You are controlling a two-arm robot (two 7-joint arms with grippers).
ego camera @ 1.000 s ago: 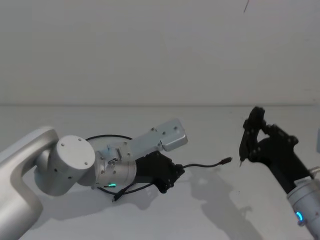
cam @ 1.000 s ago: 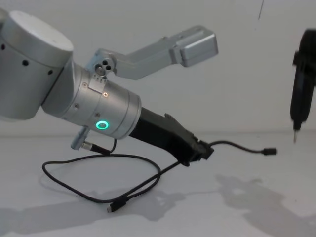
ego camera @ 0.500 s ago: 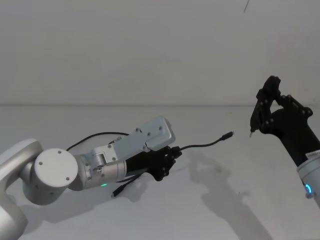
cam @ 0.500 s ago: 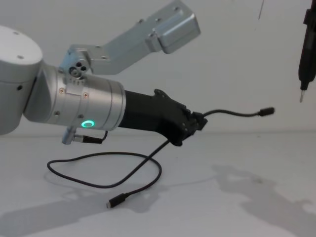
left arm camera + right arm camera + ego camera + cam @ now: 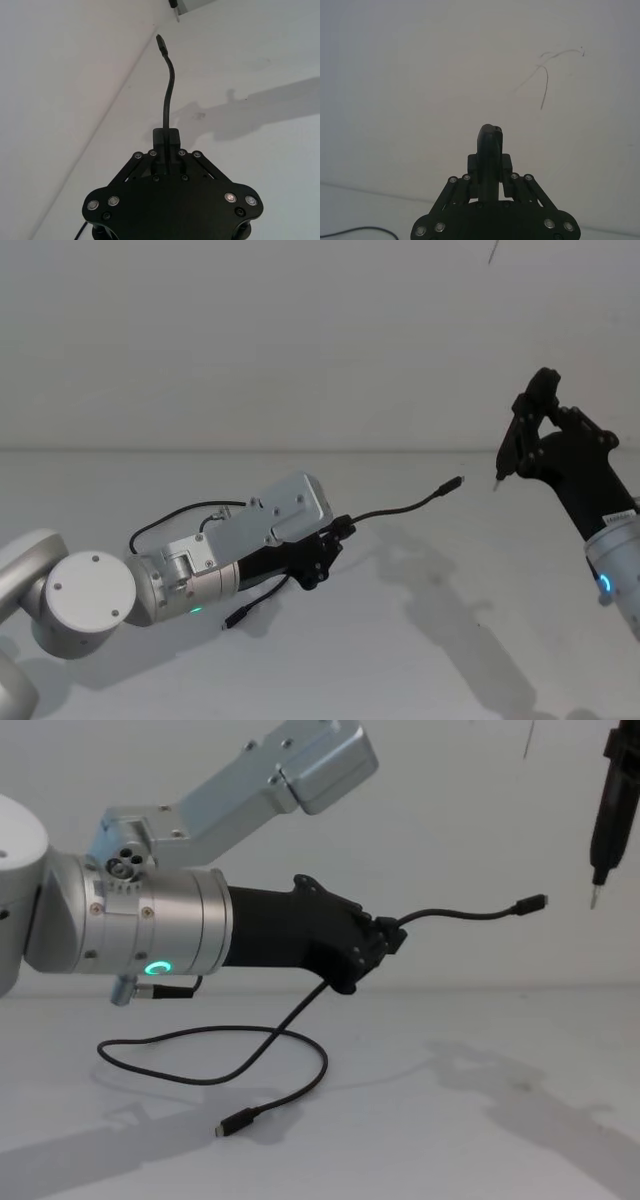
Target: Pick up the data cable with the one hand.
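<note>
Data cable point(image 5: 470, 914) clamped in left pincer point(image 5: 390, 932), short end jutting rightward toward closed right pincer point(image 5: 596, 880); tail drooping.

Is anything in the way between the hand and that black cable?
Nothing visible does. The left hand is closed on the cable, with the rest of it hanging below. The right hand is raised well apart.

Data cable point(image 5: 165, 105): black end to end. Left gripper point(image 5: 388, 936): matte black, with small silver screw heads point(image 5: 230, 198). Wrist point(image 5: 150, 925): brushed silver, ring light point(image 5: 157, 967) green. Mounting bracket point(image 5: 300, 765): pale silver-grey. Right gripper point(image 5: 490, 135): black, with a blue light point(image 5: 603, 583) behind it. Table point(image 5: 450, 1120): plain off-white with grey shadows. Wall point(image 5: 300, 340): plain white.
</note>
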